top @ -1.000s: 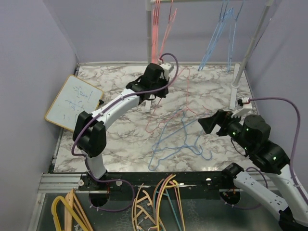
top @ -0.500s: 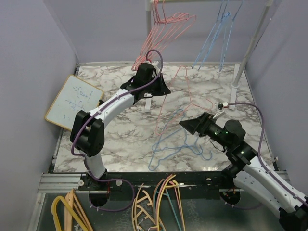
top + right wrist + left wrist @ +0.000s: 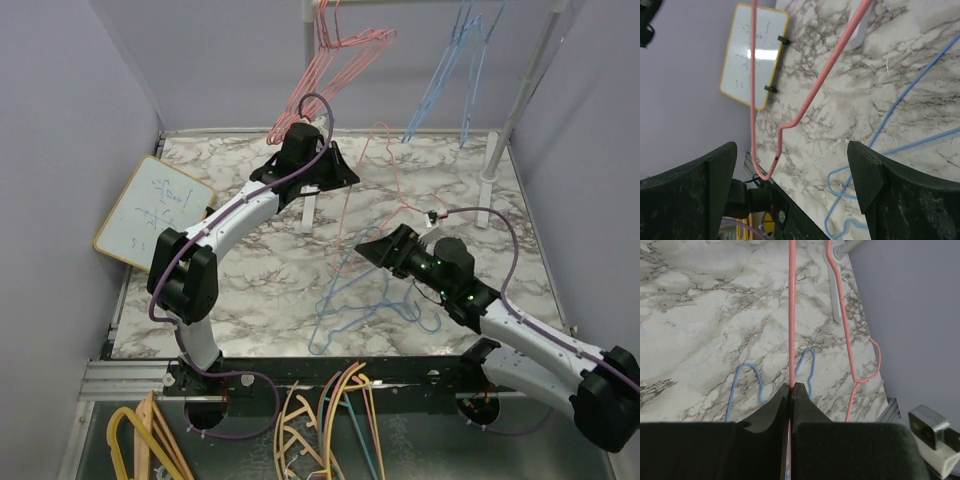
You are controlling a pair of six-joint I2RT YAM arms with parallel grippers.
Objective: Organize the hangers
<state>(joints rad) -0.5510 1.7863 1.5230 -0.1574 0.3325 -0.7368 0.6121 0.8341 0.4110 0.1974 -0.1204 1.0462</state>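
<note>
Pinches one thin pink wire hanger [image 3: 791, 315] in the left hand [image 3: 791, 386]. Holds the right hand [image 3: 790, 165] spread wide near blue wire hangers [image 3: 897, 102] on the marble desk [image 3: 240, 290].

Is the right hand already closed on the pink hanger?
No, the right hand has its fingers wide apart, with the pink hanger wire in the gap between them, touching neither.

A white marble-patterned bench [image 3: 250, 290] sits between plain lilac walls [image 3: 70, 120]. At its left edge, against the wall, lies a yellow-framed whiteboard [image 3: 152, 213] with faint scribbles. A white clothes rack [image 3: 309, 60] stands at the far side, its right upright slanting. Below the near edge lie thick yellow hangers [image 3: 130, 450] at left and orange and wood-coloured hangers [image 3: 320, 420] in the middle.
</note>
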